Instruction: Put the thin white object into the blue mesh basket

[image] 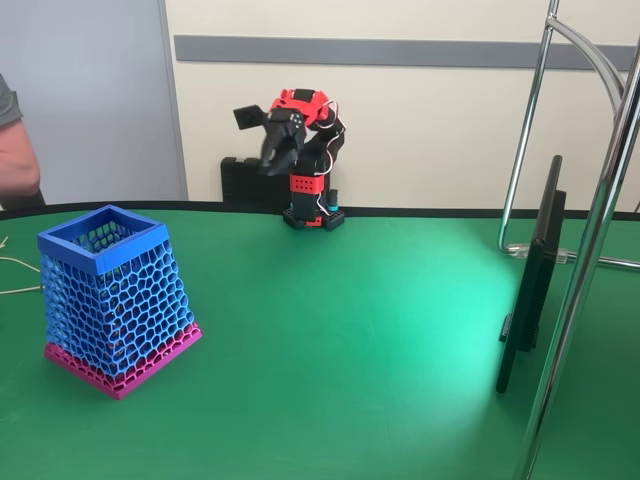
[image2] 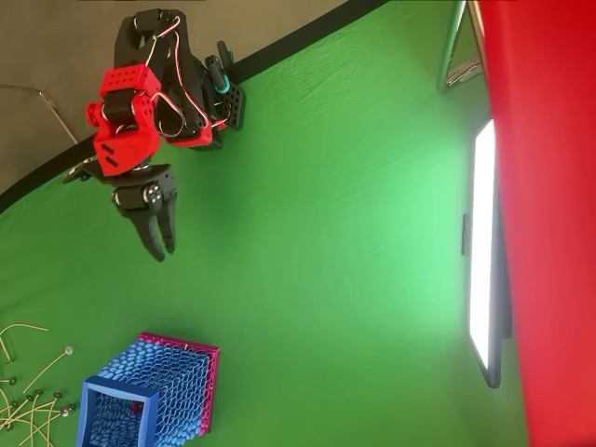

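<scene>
**Item 1: blue mesh basket (image: 96, 259) (image2: 87, 412).** Honeycomb mesh walls narrowing up to a solid blue square rim, with a magenta-pink band at the base. It stands upright on the green table (image: 350, 330) (image2: 326, 279). Taken as the reference landmark for all other entries.

**Item 2: gripper (image: 272, 160) (image2: 164, 250).** Black pincer on a red and black arm. It hangs in the air well apart from the basket, above the table. In the overhead view it is up-picture of the basket, with its fingertips angled down towards the basket's side of the table. The pincer is narrow, the two fingers drawn close together. Nothing can be made out between them, and the fixed view is blurred at this point.

**Item 3: thin white object.** Not identified with certainty. In the overhead view a scatter of thin pale strands (image2: 37, 372), some with tiny rounded tips, lies on the table just left of the basket. Which of them, if any, is the stick cannot be told.

**Item 4: dark flat screen (image: 535, 270) (image2: 484, 251).** Stands on edge, well apart from the basket on the far right of the table.

**Item 5: chrome stand (image: 590, 250).** Beside the screen, well apart from the basket.

**Item 6: a person's arm (image: 15, 150).** At the left edge of the fixed view, behind the basket and beyond the table edge.
</scene>
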`<state>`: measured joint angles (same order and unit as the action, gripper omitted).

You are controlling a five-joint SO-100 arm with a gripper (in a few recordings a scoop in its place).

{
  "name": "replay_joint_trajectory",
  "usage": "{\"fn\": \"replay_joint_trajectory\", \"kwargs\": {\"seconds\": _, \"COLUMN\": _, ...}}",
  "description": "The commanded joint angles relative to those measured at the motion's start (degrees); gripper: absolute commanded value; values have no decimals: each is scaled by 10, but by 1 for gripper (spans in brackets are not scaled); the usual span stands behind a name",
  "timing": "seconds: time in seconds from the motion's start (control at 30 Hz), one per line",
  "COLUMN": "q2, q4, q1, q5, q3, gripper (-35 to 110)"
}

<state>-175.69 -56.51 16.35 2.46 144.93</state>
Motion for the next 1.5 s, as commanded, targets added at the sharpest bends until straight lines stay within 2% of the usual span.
{"fn": "replay_joint_trajectory", "kwargs": {"seconds": 0.0, "q2": -75, "q4": -66, "q1": -29, "q5": -15, "q3": 38, "gripper": 17}}
{"fn": "replay_joint_trajectory", "kwargs": {"seconds": 0.13, "q2": -123, "q4": -124, "q1": -54, "q5": -25, "q3": 76, "gripper": 16}}
{"fn": "replay_joint_trajectory", "kwargs": {"seconds": 0.53, "q2": -149, "q4": -118, "q1": -119, "q5": -24, "q3": 174, "gripper": 16}}
{"fn": "replay_joint_trajectory", "kwargs": {"seconds": 0.73, "q2": -149, "q4": -62, "q1": -120, "q5": -26, "q3": 231, "gripper": 11}}
{"fn": "replay_joint_trajectory", "kwargs": {"seconds": 0.97, "q2": -149, "q4": 69, "q1": -124, "q5": -36, "q3": 317, "gripper": 9}}
{"fn": "replay_joint_trajectory", "kwargs": {"seconds": 1.47, "q2": -149, "q4": 71, "q1": -155, "q5": -25, "q3": 317, "gripper": 2}}
